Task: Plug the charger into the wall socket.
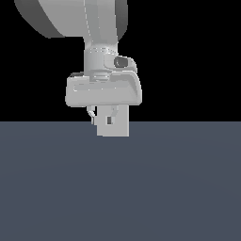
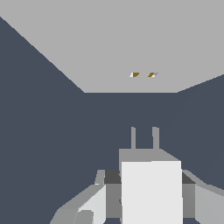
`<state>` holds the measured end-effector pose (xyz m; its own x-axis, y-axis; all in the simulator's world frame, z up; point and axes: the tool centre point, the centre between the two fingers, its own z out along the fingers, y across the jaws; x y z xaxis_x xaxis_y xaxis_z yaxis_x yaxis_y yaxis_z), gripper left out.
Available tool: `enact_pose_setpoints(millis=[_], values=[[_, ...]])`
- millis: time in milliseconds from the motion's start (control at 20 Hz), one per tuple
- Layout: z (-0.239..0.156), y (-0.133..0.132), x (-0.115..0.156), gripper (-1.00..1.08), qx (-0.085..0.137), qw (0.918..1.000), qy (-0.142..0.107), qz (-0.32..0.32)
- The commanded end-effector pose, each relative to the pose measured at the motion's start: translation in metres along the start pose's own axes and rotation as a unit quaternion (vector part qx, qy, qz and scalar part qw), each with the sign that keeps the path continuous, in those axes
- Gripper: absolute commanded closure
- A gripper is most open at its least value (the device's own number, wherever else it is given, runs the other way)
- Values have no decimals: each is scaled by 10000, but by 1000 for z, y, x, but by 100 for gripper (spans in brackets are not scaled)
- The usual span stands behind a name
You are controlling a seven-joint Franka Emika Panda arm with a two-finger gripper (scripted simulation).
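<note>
- My gripper (image 1: pixel 104 118) is pinching the charger (image 2: pixel 151 192), the small light-grey block sitting between my fingers; in the exterior view it hangs just below my palm, near the dark floor (image 1: pixel 120 188).
- In the wrist view its two prongs (image 2: pixel 144 138) stick straight out ahead of the block, pointing towards the wall socket (image 2: pixel 109 43).
- The wall socket is a flat grey plate with two small yellowish holes (image 2: pixel 143 75); the prongs are clearly apart from it and roughly in line with the holes.
- I judge the charger light and rigid, with plain smooth faces that could slip or twist under a push.
- So I want my hold on the block's flat sides, square and firm, leaving the prongs free.
- The thin prongs look like the fragile part; a crooked approach could jam them.
</note>
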<state>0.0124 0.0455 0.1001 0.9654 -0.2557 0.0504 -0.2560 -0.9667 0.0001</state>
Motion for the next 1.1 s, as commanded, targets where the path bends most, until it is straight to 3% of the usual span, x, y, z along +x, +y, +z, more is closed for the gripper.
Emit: enact_pose_setpoints(millis=[0, 700, 1050], values=[[0, 0, 2, 108, 0, 10000, 2, 0], [2, 1, 43, 108, 0, 10000, 2, 0], [3, 0, 50, 108, 0, 10000, 2, 0]])
